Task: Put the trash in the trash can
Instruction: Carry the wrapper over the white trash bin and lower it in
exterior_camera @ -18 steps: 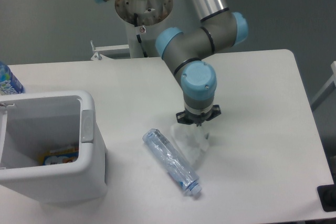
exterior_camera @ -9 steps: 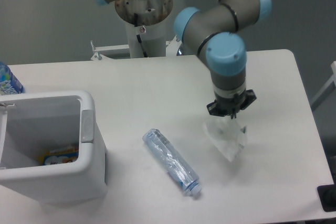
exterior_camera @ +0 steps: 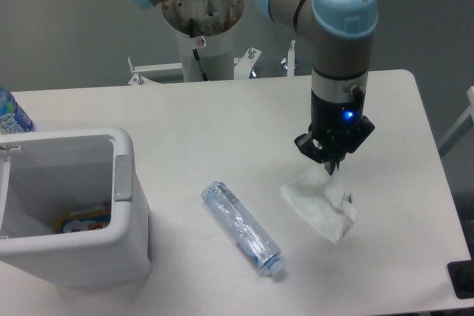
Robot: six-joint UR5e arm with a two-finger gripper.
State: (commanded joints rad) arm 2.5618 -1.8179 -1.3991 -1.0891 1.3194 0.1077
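My gripper is shut on the top edge of the crumpled white wrapper and holds it up, hanging over the right half of the table. The crushed clear bluish bottle lies on the table to the left of the wrapper, pointing from upper left to lower right, with its cap at the lower right. The white rectangular trash can stands at the left front of the table, far from the gripper. A colourful packet lies inside it.
An upright bottle with a blue patterned label stands at the far left edge behind the trash can. The robot's base column rises behind the table. A black object sits at the right front corner.
The gripper has moved right and risen with the wrapper in its hold, lifting it off the table. The bottle and the trash can have not moved.
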